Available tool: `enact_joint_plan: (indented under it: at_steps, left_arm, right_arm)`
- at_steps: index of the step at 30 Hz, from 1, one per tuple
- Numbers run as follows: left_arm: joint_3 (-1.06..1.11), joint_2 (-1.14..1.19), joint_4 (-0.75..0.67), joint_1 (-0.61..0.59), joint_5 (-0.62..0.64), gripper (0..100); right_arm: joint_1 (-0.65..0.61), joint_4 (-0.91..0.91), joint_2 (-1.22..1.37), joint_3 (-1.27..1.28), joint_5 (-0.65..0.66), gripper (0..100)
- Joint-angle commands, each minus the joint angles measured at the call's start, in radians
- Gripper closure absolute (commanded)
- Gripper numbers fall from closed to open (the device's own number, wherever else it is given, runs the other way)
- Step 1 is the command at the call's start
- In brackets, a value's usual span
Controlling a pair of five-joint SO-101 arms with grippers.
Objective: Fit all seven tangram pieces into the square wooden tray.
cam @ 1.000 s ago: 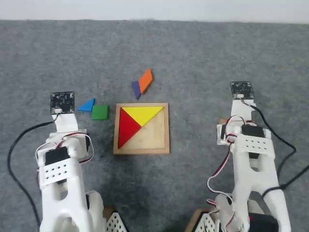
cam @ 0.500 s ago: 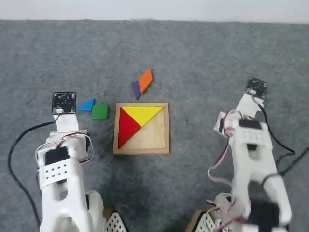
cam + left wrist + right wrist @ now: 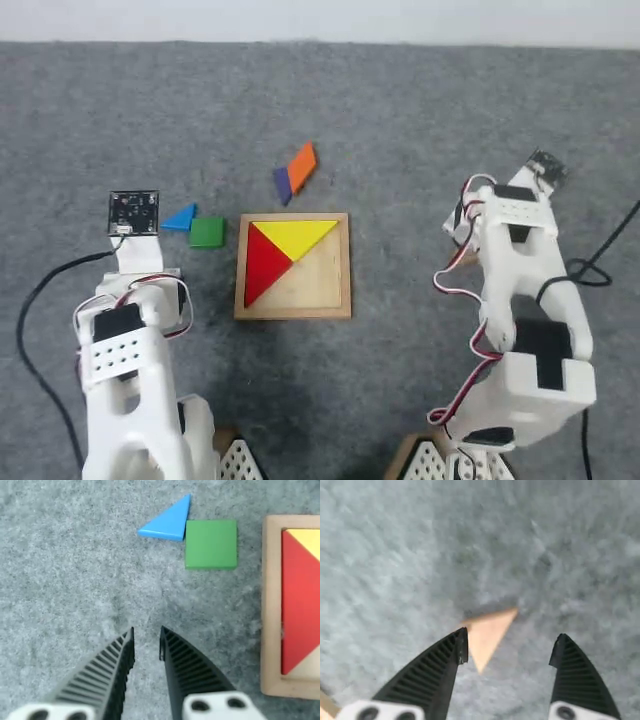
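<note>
The square wooden tray point(image 3: 342, 262) lies mid-table with a red triangle point(image 3: 264, 266) and a yellow triangle point(image 3: 294, 236) in it. A blue triangle point(image 3: 181, 218) and a green square point(image 3: 207, 232) lie touching just left of the tray point(image 3: 270, 605). An orange parallelogram point(image 3: 302, 166) and a purple piece point(image 3: 283, 184) lie beyond it. My left gripper point(image 3: 147, 631) hovers over bare carpet, short of the green square point(image 3: 210, 544) and blue triangle point(image 3: 169, 522), partly open and holding nothing. My right gripper point(image 3: 511, 636) stands open over a pale tan triangle point(image 3: 489, 632), which lies on the carpet near one fingertip.
Grey carpet covers the whole table. The left arm point(image 3: 125, 335) stands at the front left and the right arm point(image 3: 518, 250) at the right, with cables trailing beside each. A pale wall runs along the far edge.
The right arm has stretched away from its base toward the far right, its wrist board shifting right and farther back. The left arm and all pieces kept still.
</note>
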Motion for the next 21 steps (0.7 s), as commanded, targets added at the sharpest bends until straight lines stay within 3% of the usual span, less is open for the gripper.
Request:
enact_joint_plan:
  at_steps: [1, 9, 21]
  left_arm:
    - [-0.010, -0.020, -0.023, 0.008, -0.011, 91]
    - [-0.010, -0.020, -0.023, 0.008, -0.011, 91]
    - [-0.010, -0.020, -0.023, 0.008, -0.011, 91]
  right_arm:
    - [-0.030, 0.012, -0.008, -0.089, -0.035, 73.1]
    - [-0.068, -0.039, 0.081, -0.095, -0.226, 73.2]
    - [-0.035, 0.016, 0.203, -0.192, -0.345, 73.2]
